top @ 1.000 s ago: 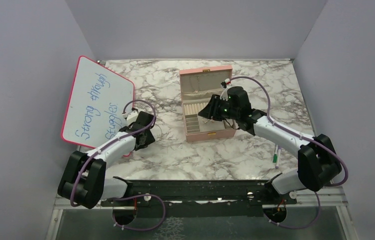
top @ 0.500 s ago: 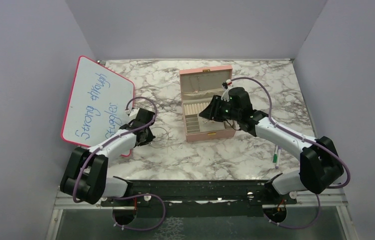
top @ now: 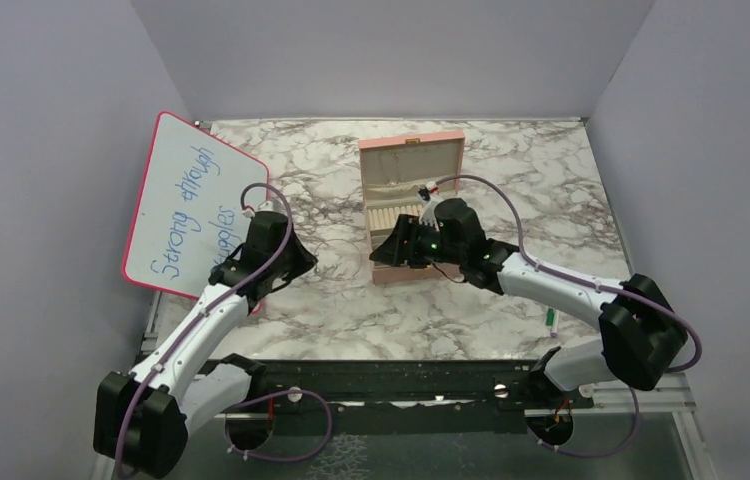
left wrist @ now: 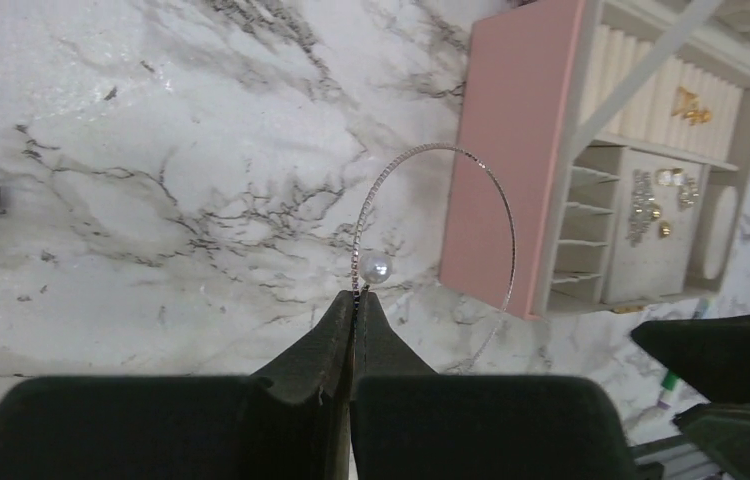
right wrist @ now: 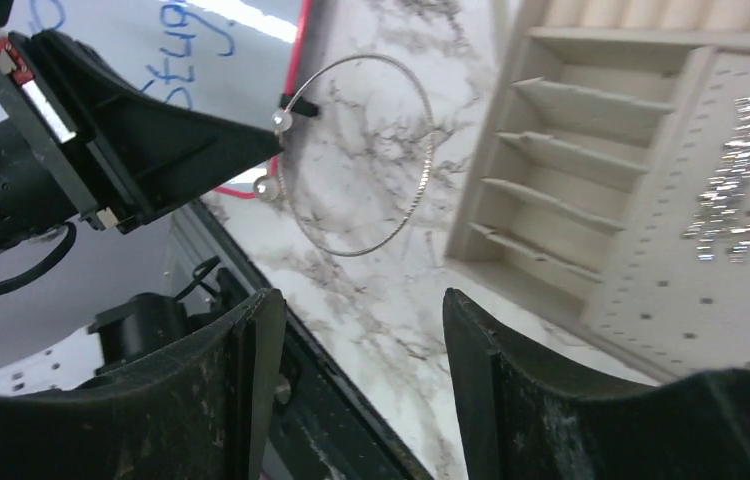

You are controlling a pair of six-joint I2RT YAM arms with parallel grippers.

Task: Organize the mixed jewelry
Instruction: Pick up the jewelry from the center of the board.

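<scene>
Left claw [left wrist: 354, 300]: pressed fully shut on the thin silver hoop [left wrist: 431, 146], pinching the wire just below a pearl bead [left wrist: 375, 267].
Hoop position: held in the air between the whiteboard [top: 191, 200] and the pink box [left wrist: 511, 150], just beside the box's outer wall.
Right claw [right wrist: 359, 300]: jaws wide apart with nothing between them, over the box's front compartments.
Other jewelry: glittering pieces [left wrist: 641, 205] lie in one compartment and a gold piece [left wrist: 691, 105] sits on the ring rolls; they are too small to identify.
Hidden: the hoop's lower arc runs behind the left claw. From above the hoop is only faintly visible. The right arm covers the box's front half.
</scene>
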